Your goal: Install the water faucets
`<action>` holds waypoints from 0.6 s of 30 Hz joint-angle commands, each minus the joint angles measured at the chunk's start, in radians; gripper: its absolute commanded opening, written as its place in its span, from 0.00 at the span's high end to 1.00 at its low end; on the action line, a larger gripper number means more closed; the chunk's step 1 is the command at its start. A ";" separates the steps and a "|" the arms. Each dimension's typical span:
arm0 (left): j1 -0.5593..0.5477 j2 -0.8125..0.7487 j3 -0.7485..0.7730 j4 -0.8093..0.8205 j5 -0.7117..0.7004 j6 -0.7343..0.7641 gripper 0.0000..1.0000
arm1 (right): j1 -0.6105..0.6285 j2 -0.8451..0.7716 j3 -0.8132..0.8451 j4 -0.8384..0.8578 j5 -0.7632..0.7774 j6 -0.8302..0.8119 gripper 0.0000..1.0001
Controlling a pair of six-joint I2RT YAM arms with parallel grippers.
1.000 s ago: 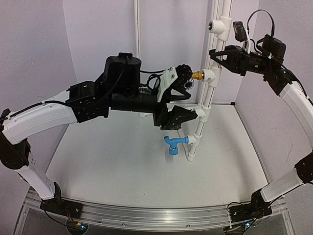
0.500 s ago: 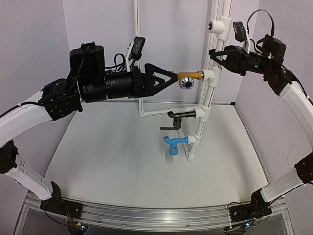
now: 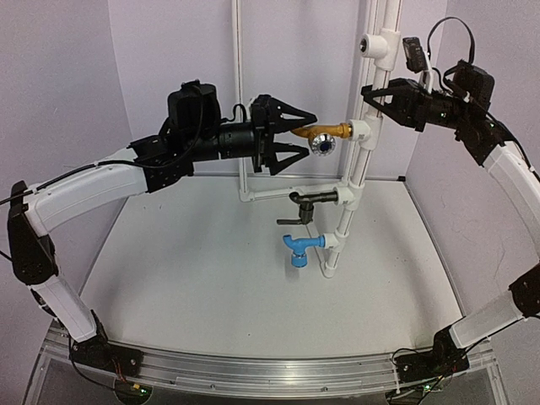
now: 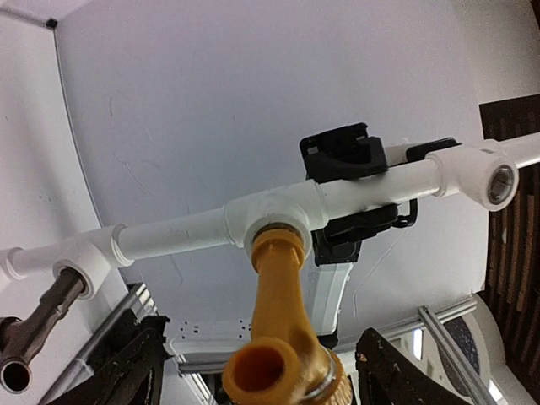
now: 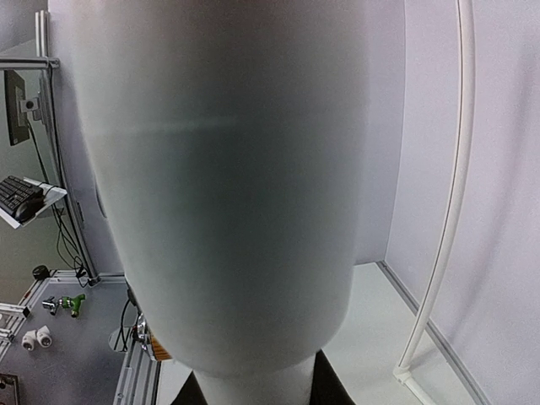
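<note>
Step in hand, as judged: screwing the brass-gold metal faucet with the silver tip point(image 3: 327, 132) into the white plastic tee socket point(image 3: 363, 131) on the upright white plastic pipe stand point(image 3: 348, 181). The faucet is seated by its stem in that socket, well above the tabletop, with its free end towards the left arm. The left jaws are spread open, one on each side of the free end. In the left wrist view no contact with the faucet point(image 4: 283, 337) is seen. The right jaws are clamped on the stand just above that tee.

To be done well: the left jaws should be centred on the thick body, not the tip. The wrist axis should be lined up with the stem, so that the thread is not crossed. Short turns with regrips are advised, ending spout-down. The right-hand clamp should be held so the stand is not twisted. How tight the thread is cannot be told.

The small black metal faucet point(image 3: 305, 199) and the small blue faucet point(image 3: 299, 247) are fitted lower on the stand. The top socket point(image 3: 369, 44) looks empty.

Plain matte white tabletop point(image 3: 194, 278), aluminium rail point(image 3: 270, 378) at the near edge. Pale lilac walls at the back and sides, thin white conduit point(image 3: 237, 67) up the back wall. A keyboard point(image 5: 18, 196) is seen outside.
</note>
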 commanded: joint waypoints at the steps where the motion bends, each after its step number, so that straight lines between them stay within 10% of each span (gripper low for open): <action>1: -0.001 0.063 0.104 0.092 0.134 -0.080 0.23 | 0.000 0.016 -0.045 -0.199 0.015 0.121 1.00; 18: 0.001 0.146 0.180 0.074 0.249 0.159 0.45 | 0.001 0.010 -0.041 -0.202 0.004 0.104 1.00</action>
